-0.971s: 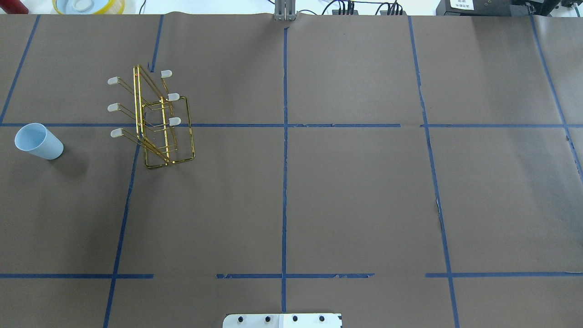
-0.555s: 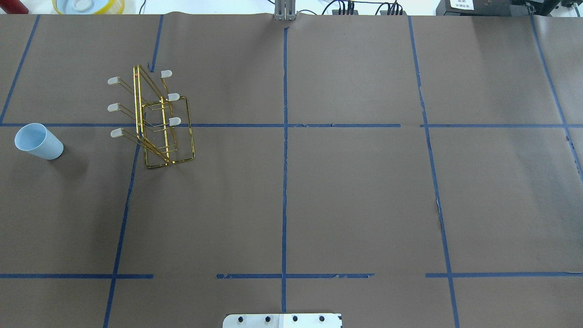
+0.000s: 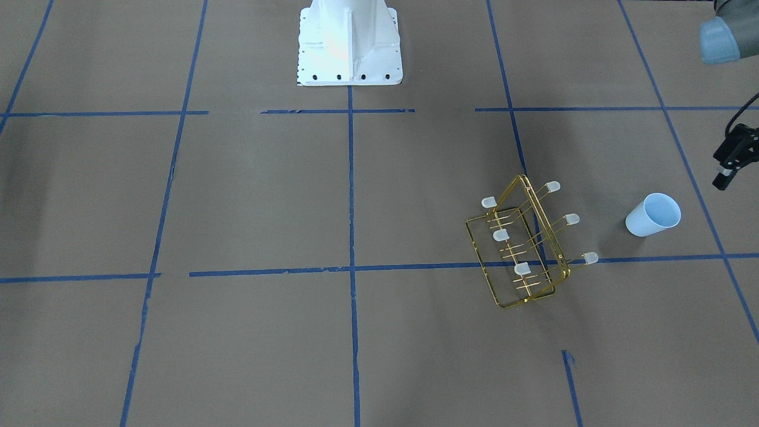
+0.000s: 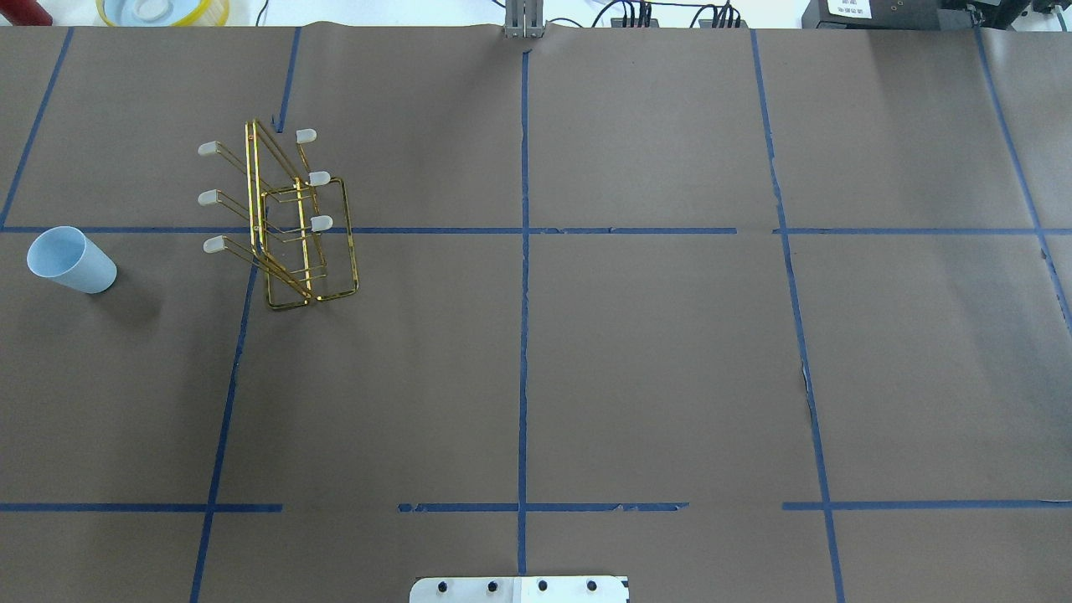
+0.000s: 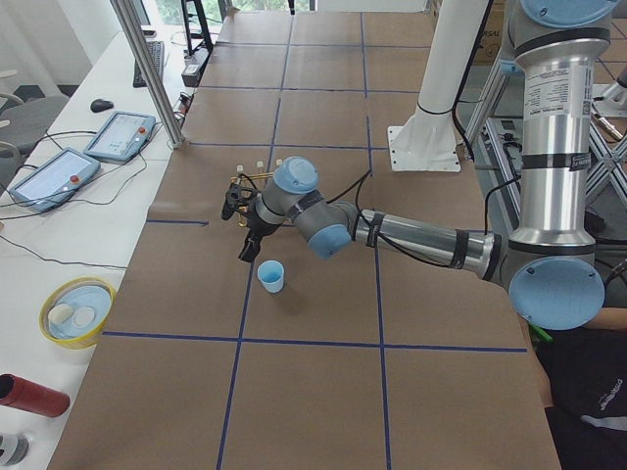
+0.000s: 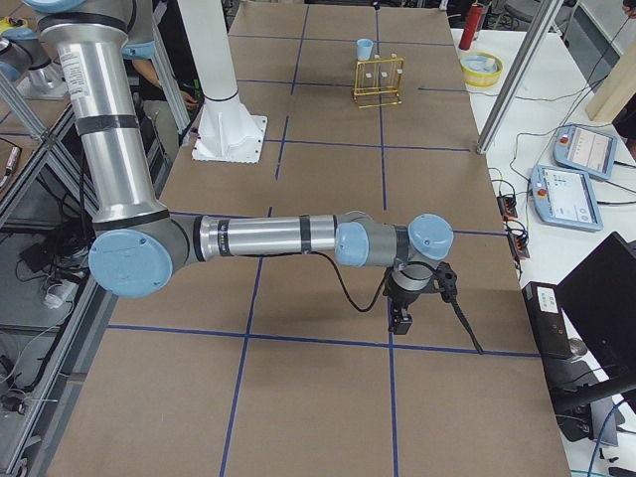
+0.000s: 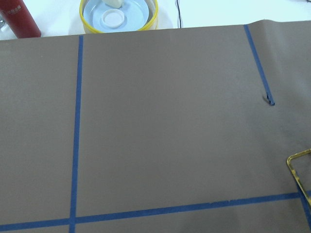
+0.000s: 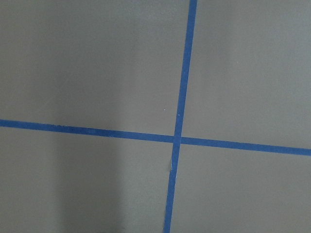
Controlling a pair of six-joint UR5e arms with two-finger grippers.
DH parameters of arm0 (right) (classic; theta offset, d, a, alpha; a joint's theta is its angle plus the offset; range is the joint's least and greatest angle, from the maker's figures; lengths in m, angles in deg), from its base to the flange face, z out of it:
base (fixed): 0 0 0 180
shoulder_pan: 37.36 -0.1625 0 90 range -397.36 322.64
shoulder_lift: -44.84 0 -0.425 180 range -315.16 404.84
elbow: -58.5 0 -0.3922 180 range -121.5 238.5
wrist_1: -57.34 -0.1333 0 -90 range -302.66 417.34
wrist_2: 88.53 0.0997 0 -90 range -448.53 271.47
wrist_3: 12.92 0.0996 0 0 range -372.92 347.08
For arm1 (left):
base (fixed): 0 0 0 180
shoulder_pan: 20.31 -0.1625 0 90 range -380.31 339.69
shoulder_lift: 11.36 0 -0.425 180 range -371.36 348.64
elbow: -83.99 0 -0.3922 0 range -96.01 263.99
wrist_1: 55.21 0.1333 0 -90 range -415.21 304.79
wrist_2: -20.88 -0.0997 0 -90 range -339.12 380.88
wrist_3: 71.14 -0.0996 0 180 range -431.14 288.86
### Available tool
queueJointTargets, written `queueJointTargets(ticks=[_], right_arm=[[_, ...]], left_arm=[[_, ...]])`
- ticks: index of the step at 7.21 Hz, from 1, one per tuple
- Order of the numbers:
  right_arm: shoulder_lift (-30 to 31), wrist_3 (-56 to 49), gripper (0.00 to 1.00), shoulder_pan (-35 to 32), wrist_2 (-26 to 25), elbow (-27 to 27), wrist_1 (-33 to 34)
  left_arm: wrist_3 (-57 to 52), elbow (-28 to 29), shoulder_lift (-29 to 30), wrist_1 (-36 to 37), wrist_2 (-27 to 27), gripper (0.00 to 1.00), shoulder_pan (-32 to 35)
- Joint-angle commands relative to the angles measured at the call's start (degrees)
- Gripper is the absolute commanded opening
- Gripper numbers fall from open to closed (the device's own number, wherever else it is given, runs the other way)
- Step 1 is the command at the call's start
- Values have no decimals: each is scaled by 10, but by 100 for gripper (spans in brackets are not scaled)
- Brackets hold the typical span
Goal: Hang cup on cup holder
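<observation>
Left gripper (image 3: 724, 177) hovers nearest us, left of the gold wire cup holder with white-capped prongs (image 4: 283, 219); it's open. The small pale-blue tapered plastic cup (image 4: 71, 261) stands upright between them, clear of the holder. Right gripper (image 6: 399, 323) is well off the holder's right; it's open.

Cup (image 4: 70, 260): plain pale blue-white. Cup holder (image 4: 289, 226): gold wire, whitish prong caps. Table cover (image 4: 653, 368): brown, blue tape grid. Beyond cup holder: bowl (image 7: 119, 29) yellow-rimmed, pale blue inside; can (image 7: 19, 19) dark red.
</observation>
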State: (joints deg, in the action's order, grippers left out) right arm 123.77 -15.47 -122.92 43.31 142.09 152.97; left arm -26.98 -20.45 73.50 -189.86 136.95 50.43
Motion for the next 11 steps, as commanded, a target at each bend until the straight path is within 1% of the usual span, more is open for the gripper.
queueJointTargets(ticks=[1,3,5,6,8,9,10,11], right_arm=[[0,0,100,0,0,-1,0],[0,0,100,0,0,0,0],[0,0,100,0,0,0,0],[0,0,100,0,0,0,0],[0,0,100,0,0,0,0],[0,0,100,0,0,0,0],[0,0,100,0,0,0,0],[0,0,100,0,0,0,0]], left_arm=[[106,-23,-57,-109,-148,100,-87],[185,-25,-101,-181,-330,100,-188],[218,-12,-140,-241,-509,100,-275],[225,5,-142,-258,-567,100,-301],[301,45,-140,-264,-686,100,-371],[325,66,-136,-265,-708,100,-398],[351,77,-134,-264,-711,100,-434],[363,83,-132,-266,-734,100,-452]])
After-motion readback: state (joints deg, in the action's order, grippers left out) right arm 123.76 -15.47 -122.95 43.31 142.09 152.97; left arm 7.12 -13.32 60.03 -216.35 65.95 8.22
